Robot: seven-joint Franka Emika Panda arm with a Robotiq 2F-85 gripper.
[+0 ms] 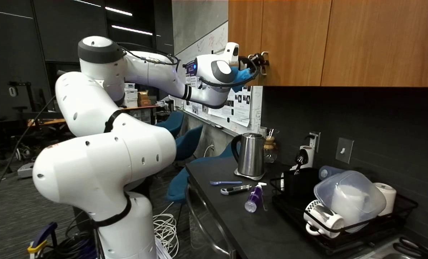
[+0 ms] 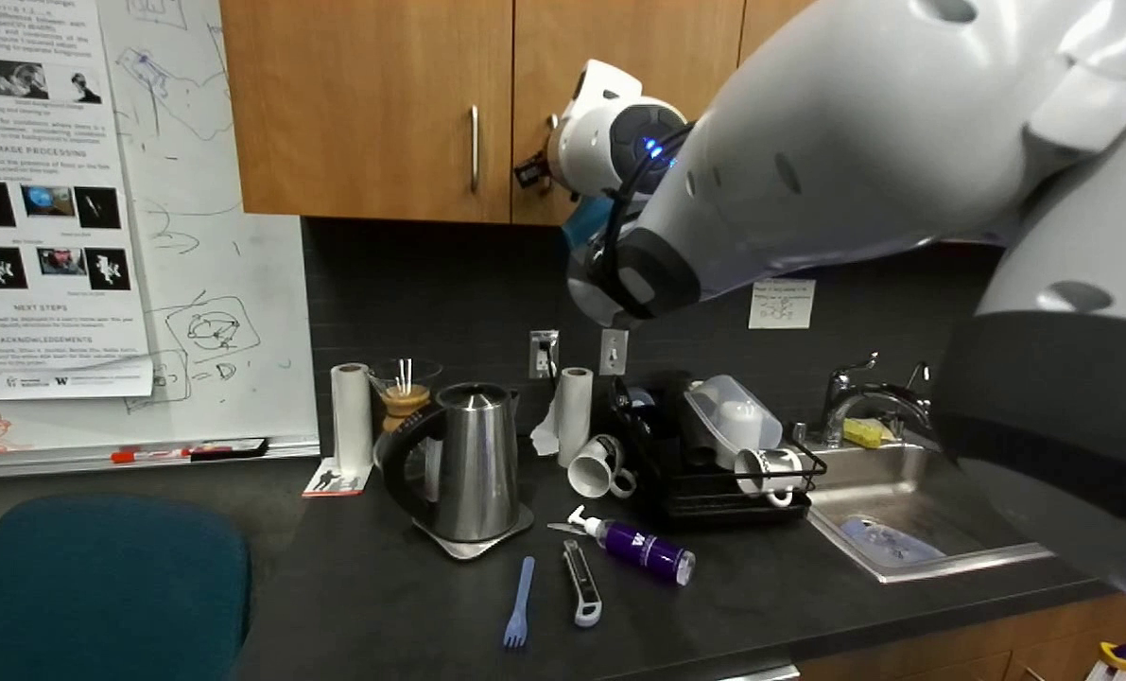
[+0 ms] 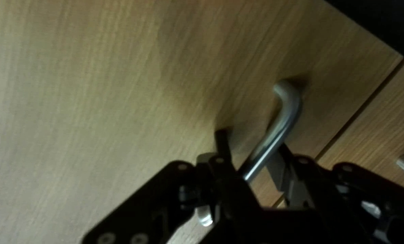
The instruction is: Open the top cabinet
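The top cabinet (image 1: pixel 294 43) is brown wood with flat doors that look closed in both exterior views (image 2: pixel 364 104). Its gripped-side bar handle (image 3: pixel 273 137) is silver and runs diagonally through the wrist view. My gripper (image 3: pixel 252 142) has a finger on either side of this handle, with a visible gap between the fingers. The lower part of the handle is hidden behind a finger. In the exterior views my gripper (image 1: pixel 259 61) is at the cabinet front, at the right-hand handle (image 2: pixel 552 123) of the pair. The neighbouring handle (image 2: pixel 475 148) is free.
Below the cabinet is a dark counter (image 2: pixel 411 615) with a steel kettle (image 2: pixel 477 463), a purple pump bottle (image 2: pixel 648 553), a cutter (image 2: pixel 582 586) and a blue fork (image 2: pixel 520 605). A black dish rack (image 1: pixel 397 216) holds mugs and a container. A whiteboard (image 2: pixel 232 378) is beside the cabinet.
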